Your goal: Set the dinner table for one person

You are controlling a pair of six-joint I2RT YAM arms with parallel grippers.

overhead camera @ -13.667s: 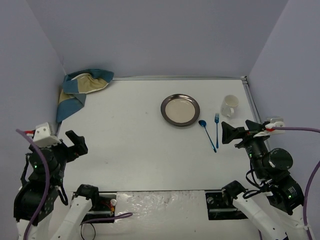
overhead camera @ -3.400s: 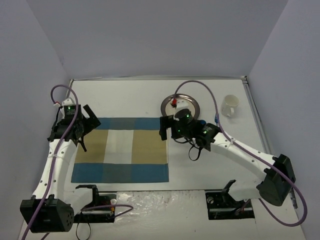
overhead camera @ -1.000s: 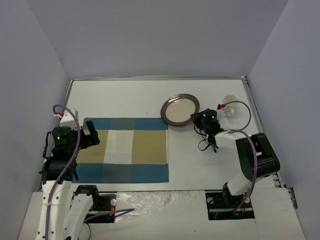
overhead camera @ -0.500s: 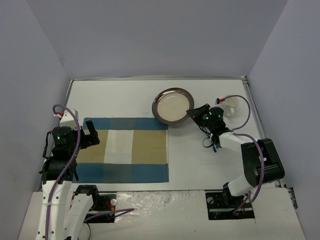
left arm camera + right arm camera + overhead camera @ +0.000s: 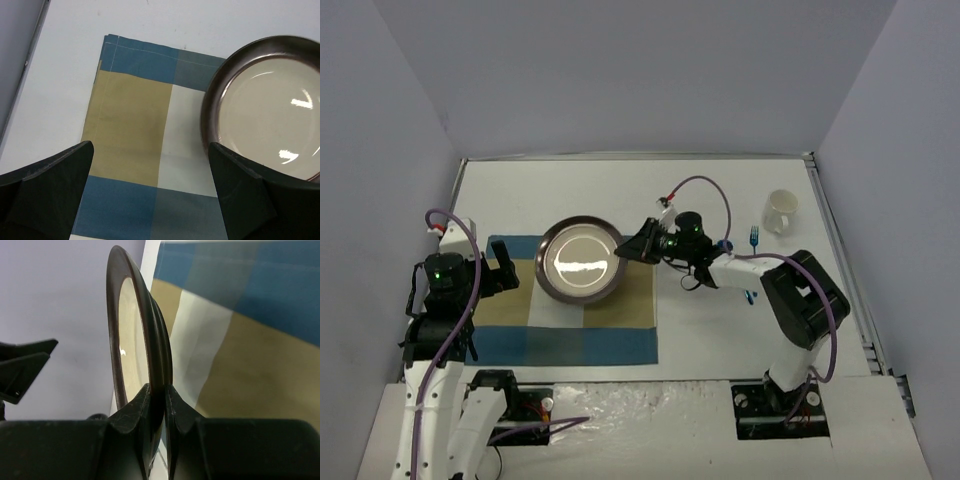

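Note:
A dark-rimmed, cream-centred plate (image 5: 580, 260) hangs over the middle of the blue-and-tan checked placemat (image 5: 560, 332), which lies flat on the white dinner table (image 5: 600, 190). My right gripper (image 5: 638, 245) is shut on the plate's right rim. In the right wrist view both fingers pinch the rim of the plate (image 5: 145, 330) at the right gripper (image 5: 157, 390), with the placemat (image 5: 260, 355) beyond. My left gripper (image 5: 500, 270) stands open over the mat's left edge, holding nothing. In the left wrist view the left gripper (image 5: 150, 150) frames the placemat (image 5: 130, 120), and the plate (image 5: 265, 105) shows at the right.
A white cup (image 5: 780, 210) stands at the table's back right. A blue fork (image 5: 753, 236) lies just left of the cup, partly behind my right arm. Pale grey walls enclose the table on three sides.
The right gripper has carried the plate leftwards from the back right of the table to above the placemat. The left arm has moved down and sideways.

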